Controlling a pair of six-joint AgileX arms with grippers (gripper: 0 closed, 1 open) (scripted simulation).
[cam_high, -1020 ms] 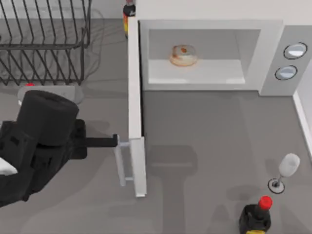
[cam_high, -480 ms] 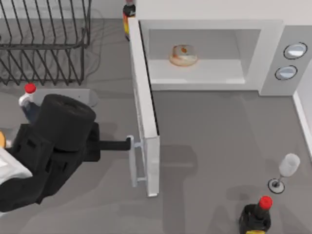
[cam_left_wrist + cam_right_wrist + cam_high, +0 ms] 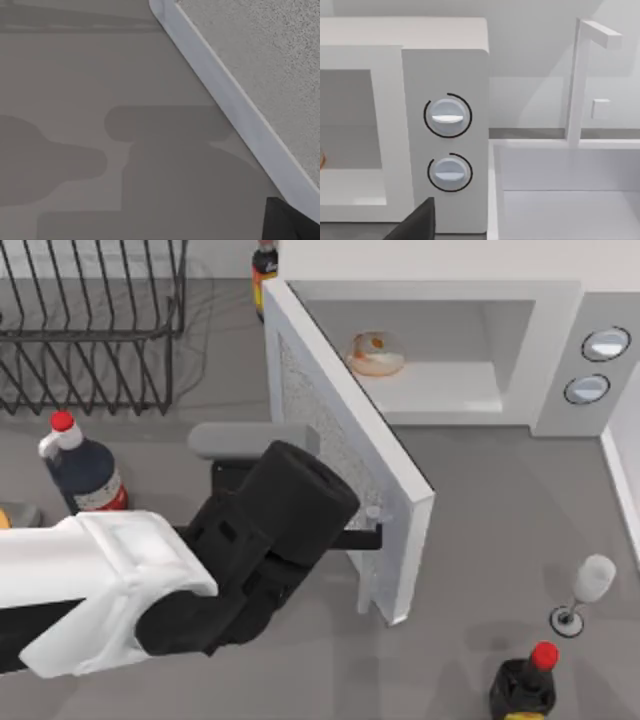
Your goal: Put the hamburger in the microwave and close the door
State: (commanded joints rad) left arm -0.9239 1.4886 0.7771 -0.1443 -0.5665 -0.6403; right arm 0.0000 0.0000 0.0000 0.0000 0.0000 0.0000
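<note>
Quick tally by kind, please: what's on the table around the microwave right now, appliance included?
Microwave: 1, door half shut
Hamburger: 1, inside the microwave
Bottles: 3, red-capped at left, red-capped at front right, one behind the microwave's left corner
Wine glass: 1
Wire rack: 1
Total: 7

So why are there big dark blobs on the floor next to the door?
Those are shadows. In the left wrist view, soft-edged dark patches lie on the grey table beside the door. In the top view, the left gripper at the door's handle and the door itself darken the table nearby; the hamburger sits in the microwave.
</note>
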